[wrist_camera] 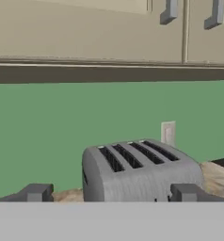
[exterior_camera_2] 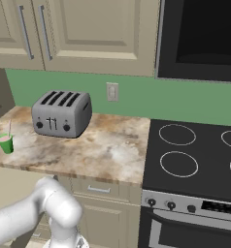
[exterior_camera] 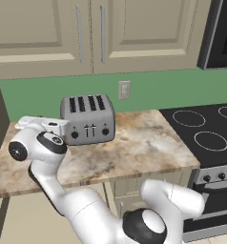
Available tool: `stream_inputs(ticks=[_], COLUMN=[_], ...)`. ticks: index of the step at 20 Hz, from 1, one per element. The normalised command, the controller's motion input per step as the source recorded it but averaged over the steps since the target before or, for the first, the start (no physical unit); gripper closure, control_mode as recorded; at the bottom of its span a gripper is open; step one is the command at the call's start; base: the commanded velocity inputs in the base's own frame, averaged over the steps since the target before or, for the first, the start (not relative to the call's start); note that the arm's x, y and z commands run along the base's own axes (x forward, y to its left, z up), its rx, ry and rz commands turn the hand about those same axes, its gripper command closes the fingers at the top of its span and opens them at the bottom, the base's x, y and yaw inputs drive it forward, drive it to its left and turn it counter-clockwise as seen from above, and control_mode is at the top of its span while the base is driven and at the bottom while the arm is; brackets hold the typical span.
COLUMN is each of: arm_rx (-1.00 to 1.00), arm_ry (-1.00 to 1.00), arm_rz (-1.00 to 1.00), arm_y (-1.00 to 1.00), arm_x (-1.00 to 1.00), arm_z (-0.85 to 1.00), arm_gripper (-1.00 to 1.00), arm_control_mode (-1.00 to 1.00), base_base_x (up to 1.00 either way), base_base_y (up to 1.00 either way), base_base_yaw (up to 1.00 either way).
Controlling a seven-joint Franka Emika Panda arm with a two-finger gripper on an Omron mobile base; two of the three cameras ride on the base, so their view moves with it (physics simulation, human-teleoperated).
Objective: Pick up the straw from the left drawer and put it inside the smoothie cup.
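Straw (exterior_camera_2: 10, 128) already upright in cup (exterior_camera_2: 6, 144), at eight o'clock of toaster (exterior_camera_2: 62, 114) near the counter (exterior_camera_2: 103, 150) edge. Gripper (wrist_camera: 112, 193) spread wide, empty, level with toaster; probably clear after release.

Grey four-slot toaster (exterior_camera: 88, 119) on marbled worktop (exterior_camera: 134, 147), left of frame centre, slots up, two levers and knobs on front. White wall outlet (exterior_camera: 124, 89) on green backsplash (exterior_camera: 182, 88), just right of toaster. Cream upper cabinets (exterior_camera: 87, 33) with metal bar handles across top. Black stove (exterior_camera_2: 195, 160) with ring burners at right, touching worktop edge. Dark microwave (exterior_camera_2: 200, 38) upper right.
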Motion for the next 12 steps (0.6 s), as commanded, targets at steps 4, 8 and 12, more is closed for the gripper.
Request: stream_inputs(ticks=[4,8,12], arm_rx=[0.0,0.0,0.08], arm_ry=[0.0,0.0,0.0], arm_rz=[-0.06,-0.09,-0.09], arm_y=[-0.44,-0.53,-0.81], arm_x=[-0.01,-0.12,-0.2], arm_z=[0.73,0.36,0.0], arm_gripper=[-1.0,-1.0,-1.0], arm_control_mode=[-1.0,-1.0,-1.0], base_base_x=[0.0,0.0,0.0], base_base_y=[0.0,0.0,0.0], base_base_yaw=[0.0,0.0,0.0])
